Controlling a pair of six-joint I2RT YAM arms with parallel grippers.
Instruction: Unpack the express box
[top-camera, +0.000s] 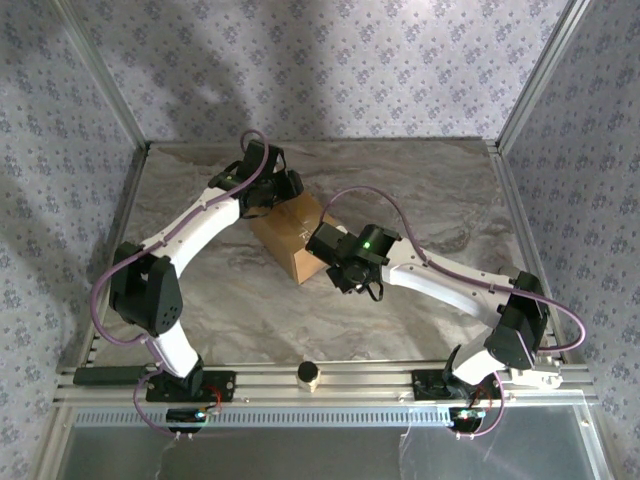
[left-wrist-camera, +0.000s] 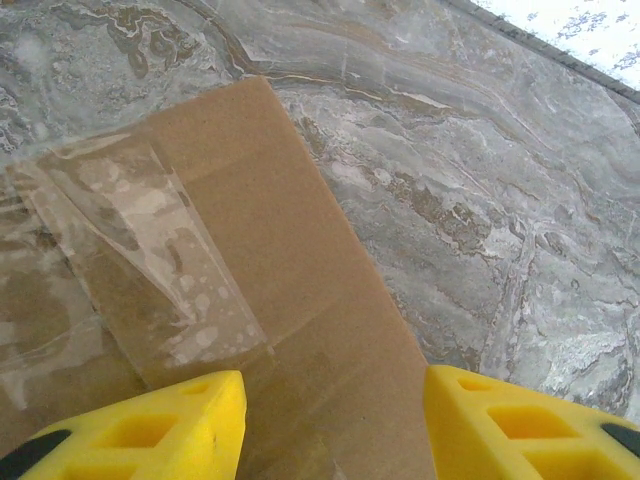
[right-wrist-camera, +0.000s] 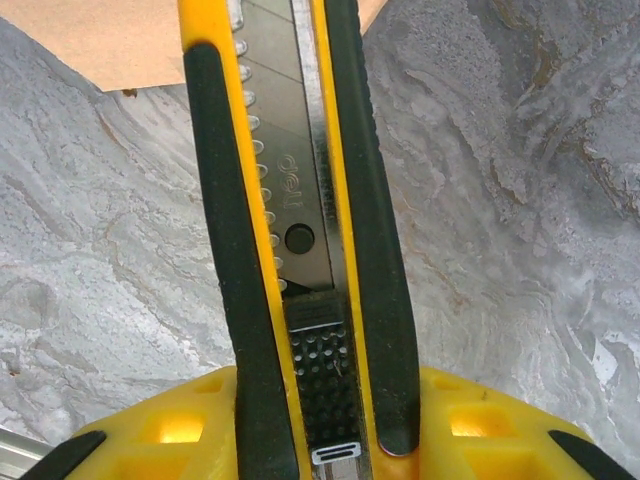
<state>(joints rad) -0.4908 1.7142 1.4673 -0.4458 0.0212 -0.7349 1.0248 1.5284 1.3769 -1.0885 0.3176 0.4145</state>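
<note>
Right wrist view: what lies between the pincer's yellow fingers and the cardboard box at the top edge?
A yellow-and-black utility knife, clamped in the right pincer, stretches up toward the box; bare marble table lies on either side of it.

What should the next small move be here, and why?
Probably ease the utility knife in the right pincer onto the clear tape across the express box: it looks sealed, the knife points at the box's edge, and the open left pincer hovers above it.

Yellow utility knife over marbled table; black-topped cylinder sits on front rail.
</note>
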